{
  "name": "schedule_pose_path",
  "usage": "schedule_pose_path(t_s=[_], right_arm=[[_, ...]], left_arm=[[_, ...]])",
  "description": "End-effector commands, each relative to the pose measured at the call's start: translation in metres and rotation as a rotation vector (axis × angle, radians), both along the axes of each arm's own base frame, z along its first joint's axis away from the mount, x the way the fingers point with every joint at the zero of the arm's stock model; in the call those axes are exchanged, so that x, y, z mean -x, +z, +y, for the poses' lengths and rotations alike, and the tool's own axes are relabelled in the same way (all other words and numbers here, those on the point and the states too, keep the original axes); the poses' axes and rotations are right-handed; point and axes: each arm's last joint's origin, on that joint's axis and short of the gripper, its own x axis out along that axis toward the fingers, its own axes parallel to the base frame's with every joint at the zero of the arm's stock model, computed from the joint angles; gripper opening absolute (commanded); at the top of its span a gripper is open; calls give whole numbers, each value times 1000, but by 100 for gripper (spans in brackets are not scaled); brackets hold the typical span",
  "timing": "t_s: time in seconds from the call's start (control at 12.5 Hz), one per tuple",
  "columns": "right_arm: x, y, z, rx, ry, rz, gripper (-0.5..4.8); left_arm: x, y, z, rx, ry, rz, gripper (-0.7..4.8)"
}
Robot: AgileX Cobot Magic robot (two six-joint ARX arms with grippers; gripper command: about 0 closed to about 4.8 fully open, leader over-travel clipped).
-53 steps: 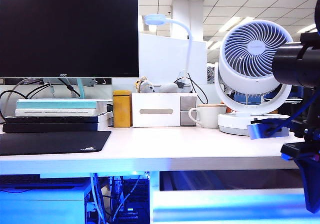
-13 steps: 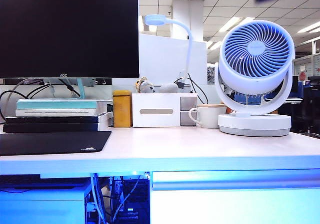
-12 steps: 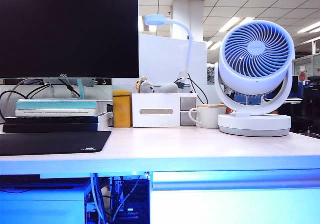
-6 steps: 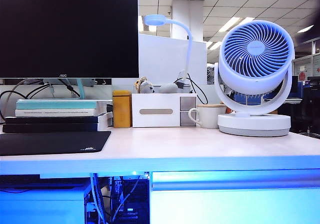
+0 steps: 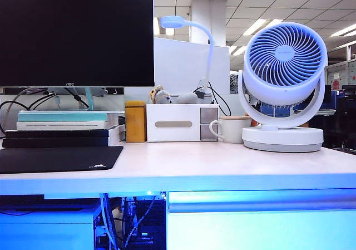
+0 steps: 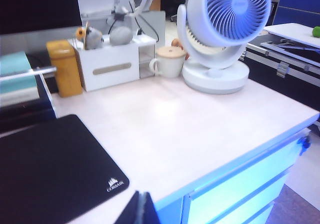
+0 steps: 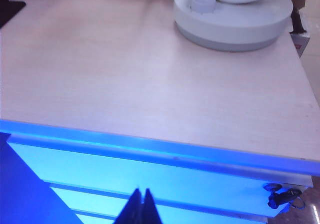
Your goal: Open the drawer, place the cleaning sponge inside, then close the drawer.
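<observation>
The white, blue-tinted drawer sits shut under the desk's front edge on the right, its long lip handle running along the top. It also shows as the drawer front and the drawer front in the wrist views. The cleaning sponge is out of view in every frame. My left gripper is shut and empty, hovering off the desk's front edge near the mouse pad. In front of the drawer fronts my right gripper is shut and empty. Neither gripper appears in the exterior view.
On the desk stand a monitor, stacked books, a black mouse pad, an amber container, a white desktop box, a mug and a fan. A key hangs from the drawer lock.
Several seconds ago the drawer stood pulled out with the right arm beside it; now it is shut. The dark arm part at the exterior view's top right has left the frame.
</observation>
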Motion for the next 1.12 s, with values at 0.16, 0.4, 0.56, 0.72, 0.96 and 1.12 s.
schedule_pose_path(t_s=[0.16, 0.4, 0.56, 0.72, 0.96, 1.12], right_arm=[[0, 2, 0, -7, -1, -15, -5], [0, 2, 0, -7, -1, -15, -5], [0, 2, 0, -7, -1, -15, -5], [0, 2, 0, -7, -1, -14, -5], [0, 2, 0, -6, -1, -10, -5], [0, 2, 0, -6, -1, -12, -5]], left_arm=[[-12, -42, -4, 28, 87, 56, -6], [-14, -54, -4, 30, 119, 47, -6], [-12, -67, 2, 49, 170, 16, -6], [-14, -79, 15, 61, 291, -6, -6], [-17, -98, 36, 57, 450, 12, -6], [-17, -110, 43, -31, 464, 110, -6]])
